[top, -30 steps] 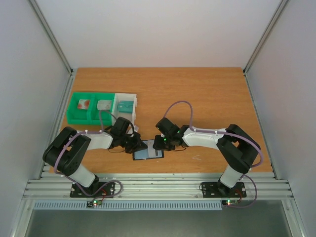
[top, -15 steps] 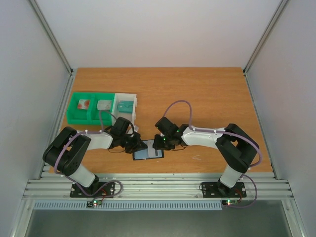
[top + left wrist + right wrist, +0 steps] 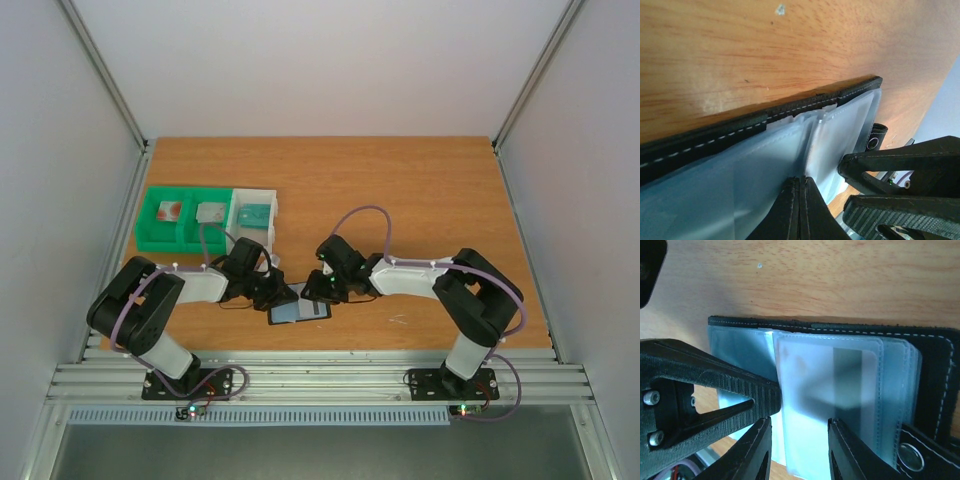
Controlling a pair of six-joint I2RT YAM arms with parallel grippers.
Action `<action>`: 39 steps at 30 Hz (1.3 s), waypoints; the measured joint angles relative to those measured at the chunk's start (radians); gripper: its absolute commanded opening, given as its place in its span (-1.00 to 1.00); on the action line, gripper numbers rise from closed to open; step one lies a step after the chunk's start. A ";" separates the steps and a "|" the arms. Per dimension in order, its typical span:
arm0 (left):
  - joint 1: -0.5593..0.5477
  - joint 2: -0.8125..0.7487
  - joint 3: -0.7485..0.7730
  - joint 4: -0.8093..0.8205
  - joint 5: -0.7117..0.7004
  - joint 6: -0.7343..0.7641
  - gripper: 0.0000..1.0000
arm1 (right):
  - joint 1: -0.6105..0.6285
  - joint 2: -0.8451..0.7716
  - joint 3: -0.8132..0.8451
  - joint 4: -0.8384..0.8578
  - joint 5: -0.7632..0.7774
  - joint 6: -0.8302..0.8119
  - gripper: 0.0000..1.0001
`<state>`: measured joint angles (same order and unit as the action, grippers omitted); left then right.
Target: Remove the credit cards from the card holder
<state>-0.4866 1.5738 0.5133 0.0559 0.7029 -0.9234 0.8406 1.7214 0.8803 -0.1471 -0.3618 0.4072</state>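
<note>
The card holder [image 3: 300, 311] lies open by the worktop's [image 3: 420, 190] near edge, left fingers [image 3: 787, 215] closed at a clear pocket [image 3: 740, 185], right fingers [image 3: 754, 455] parted over a grey card [image 3: 840, 380] that could snag and drag the holder.

One high overview and two close wrist views, all meeting on the card holder [image 3: 300, 310].
The top camera looks down over the whole table [image 3: 420, 190] from its near edge; the left wrist camera skims low along the wood, right gripper [image 3: 842, 187] at lower right; the right wrist camera looks steeply down, left gripper [image 3: 774, 399] at left.
</note>
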 measured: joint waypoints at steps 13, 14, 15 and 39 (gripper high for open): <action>0.000 0.002 -0.001 0.005 0.000 0.000 -0.98 | -0.024 -0.041 -0.025 -0.052 0.032 -0.005 -0.34; 0.000 0.002 -0.001 0.005 0.000 0.000 -0.98 | -0.024 -0.040 -0.023 -0.062 0.037 -0.008 -0.34; 0.000 0.002 -0.001 0.005 0.000 0.000 -0.98 | -0.024 -0.039 -0.018 -0.072 0.044 -0.014 -0.35; 0.000 0.003 -0.001 0.007 0.000 -0.004 -0.98 | -0.028 0.009 0.018 -0.036 -0.038 -0.030 -0.32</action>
<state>-0.4866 1.5772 0.5121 0.0631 0.7025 -0.9276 0.8127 1.7306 0.8982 -0.1829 -0.4000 0.3775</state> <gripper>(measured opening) 0.014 0.337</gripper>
